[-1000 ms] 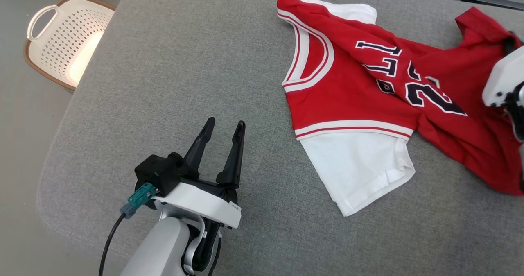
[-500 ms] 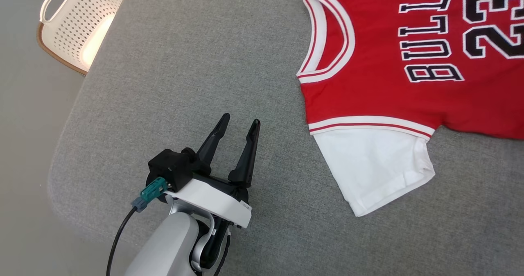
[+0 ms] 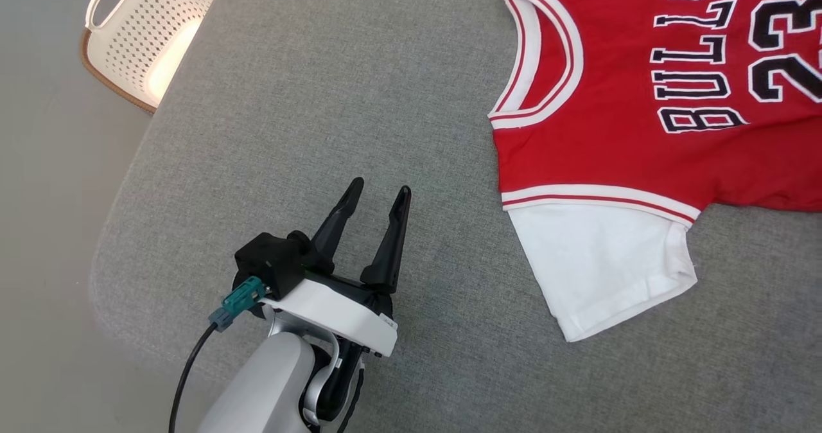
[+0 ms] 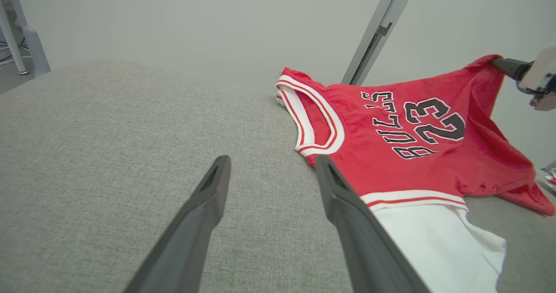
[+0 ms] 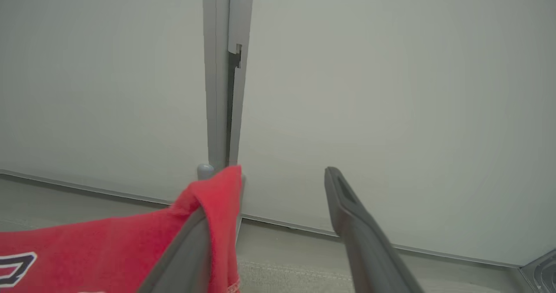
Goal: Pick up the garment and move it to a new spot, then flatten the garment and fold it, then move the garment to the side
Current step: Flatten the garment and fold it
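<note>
Pad [image 3: 321,99]: grey fabric surface, bearing everything but the basket.
Jersey [image 3: 610,137]: red, "BULLS 23" face up, on the pad's right part; white sleeve [image 3: 603,266] on its near side; one far corner raised off the pad.
Basket [image 3: 148,28]: white, perforated, on the floor off the pad's far left corner.
Left gripper [image 3: 380,187]: fingers apart, empty, over bare pad, left of the jersey.
Right gripper [image 5: 284,171]: fingers apart; the raised corner hangs over one finger.

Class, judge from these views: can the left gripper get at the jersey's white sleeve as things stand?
Probably yes. The left gripper stands open, and bare grey cushion lies between it and the white sleeve lying flat to its right; nothing blocks the way.
</note>
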`<state>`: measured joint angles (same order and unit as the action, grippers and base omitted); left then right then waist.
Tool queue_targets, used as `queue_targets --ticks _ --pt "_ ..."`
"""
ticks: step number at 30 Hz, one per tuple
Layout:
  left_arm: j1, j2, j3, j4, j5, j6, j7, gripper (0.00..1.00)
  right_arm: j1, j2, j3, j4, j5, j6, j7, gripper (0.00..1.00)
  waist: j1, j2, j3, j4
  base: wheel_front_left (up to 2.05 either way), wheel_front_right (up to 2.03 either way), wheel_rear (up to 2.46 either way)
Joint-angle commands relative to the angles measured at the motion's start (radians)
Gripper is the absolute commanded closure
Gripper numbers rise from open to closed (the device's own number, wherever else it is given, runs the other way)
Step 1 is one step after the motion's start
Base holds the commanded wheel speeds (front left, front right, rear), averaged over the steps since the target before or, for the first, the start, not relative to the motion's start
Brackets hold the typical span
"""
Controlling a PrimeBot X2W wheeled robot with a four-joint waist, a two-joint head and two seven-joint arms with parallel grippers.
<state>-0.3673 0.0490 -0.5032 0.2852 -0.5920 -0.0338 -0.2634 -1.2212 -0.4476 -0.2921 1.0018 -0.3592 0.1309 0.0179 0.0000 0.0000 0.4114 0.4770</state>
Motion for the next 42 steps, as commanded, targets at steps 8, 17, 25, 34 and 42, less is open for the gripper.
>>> queue_targets --ticks 8,17,25,34,42 --pt "0.010 0.004 0.045 0.012 0.036 0.002 -0.001 0.00 0.114 0.059 -0.089 0.061 0.012 0.000 -0.101 0.00 0.0000 0.0000 -0.081 -0.071 0.00 0.00 0.00" --pt "0.050 0.004 0.084 0.025 0.068 -0.004 -0.001 0.00 0.246 0.159 -0.067 0.106 0.159 0.000 -0.256 0.00 0.0000 0.0000 -0.179 -0.182 0.00 0.00 0.00" --pt "0.072 0.004 0.102 0.039 0.093 -0.014 -0.001 0.00 0.347 0.180 0.009 0.097 0.286 0.000 -0.259 0.00 0.0000 0.0000 -0.210 -0.257 0.00 0.00 0.00" --pt "0.073 0.003 0.093 0.043 0.091 -0.020 -0.001 0.00 0.330 0.139 0.190 0.100 0.464 0.000 -0.072 0.00 0.0000 0.0000 -0.223 -0.267 0.00 0.00 0.00" --pt "0.087 0.003 0.095 0.047 0.086 -0.015 -0.001 0.00 0.452 0.124 0.469 -0.157 0.829 0.000 0.123 0.00 0.0000 0.0000 -0.241 -0.236 0.00 0.00 0.00"
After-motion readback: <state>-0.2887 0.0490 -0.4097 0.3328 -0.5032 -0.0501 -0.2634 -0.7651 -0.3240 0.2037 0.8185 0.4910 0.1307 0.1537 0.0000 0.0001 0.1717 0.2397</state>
